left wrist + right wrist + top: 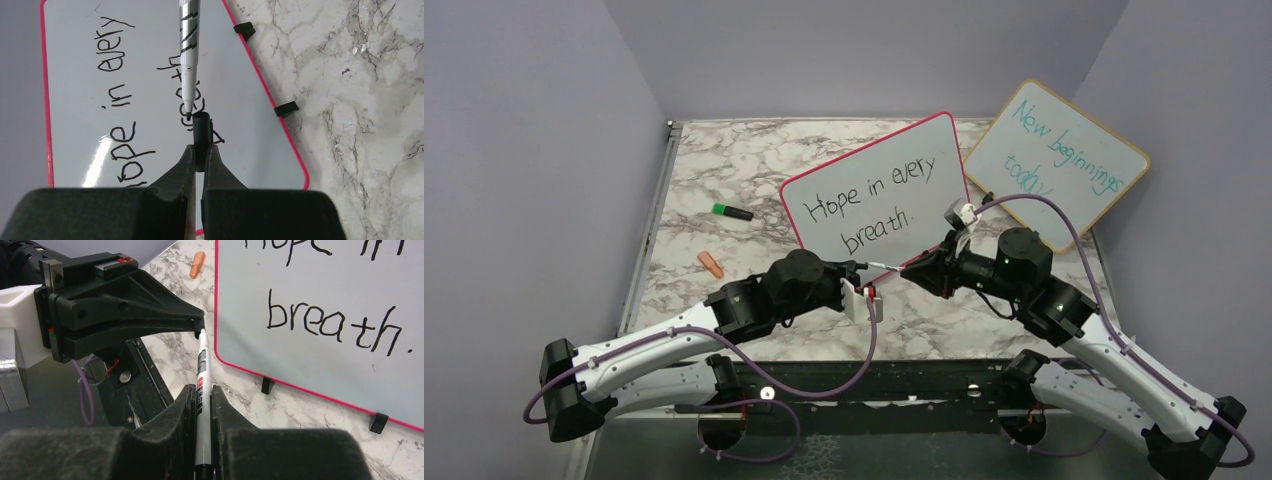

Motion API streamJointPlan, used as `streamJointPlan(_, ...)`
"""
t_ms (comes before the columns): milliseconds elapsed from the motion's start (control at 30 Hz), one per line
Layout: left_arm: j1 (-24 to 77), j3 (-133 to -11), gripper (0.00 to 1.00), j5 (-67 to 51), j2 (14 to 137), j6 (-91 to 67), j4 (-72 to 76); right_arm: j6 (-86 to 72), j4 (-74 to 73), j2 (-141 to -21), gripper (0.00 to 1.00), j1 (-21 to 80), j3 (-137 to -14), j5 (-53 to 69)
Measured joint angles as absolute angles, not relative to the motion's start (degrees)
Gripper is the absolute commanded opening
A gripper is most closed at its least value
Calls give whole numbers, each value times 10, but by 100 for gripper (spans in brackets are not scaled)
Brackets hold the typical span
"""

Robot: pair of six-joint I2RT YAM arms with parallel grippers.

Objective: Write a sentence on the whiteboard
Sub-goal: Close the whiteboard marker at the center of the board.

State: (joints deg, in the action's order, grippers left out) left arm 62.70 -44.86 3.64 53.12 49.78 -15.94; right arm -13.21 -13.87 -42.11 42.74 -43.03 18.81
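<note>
Judging by the black handwritten sentence (869, 200), "Hope in every breath", the writing looked complete. The large white whiteboard with its thin pink-red frame (929, 150) sat on the grey-veined marble table (724, 160) at about 12 o'clock from the two pincers. The left gripper (200, 150) was pinched tight on a short black plastic cap (201, 131). The right gripper (202, 396) was clamped near the rear end of a slim white marker (202, 365), whose tip sat just at the cap's mouth. The marker would probably handle as light, stiff and smooth, apt to slip or twist unless held mid-barrel. The board seemed light, rigid and glossy, best taken by its frame edge; it leaned on its small black feet (267, 385). At 2 o'clock lay a wooden-framed board with teal writing (1064, 165).
</note>
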Motion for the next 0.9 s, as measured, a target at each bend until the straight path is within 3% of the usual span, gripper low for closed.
streamJointPlan(900,627,-444,0,43,536,491,-150,-119,-182,-407,1,427,-440,190)
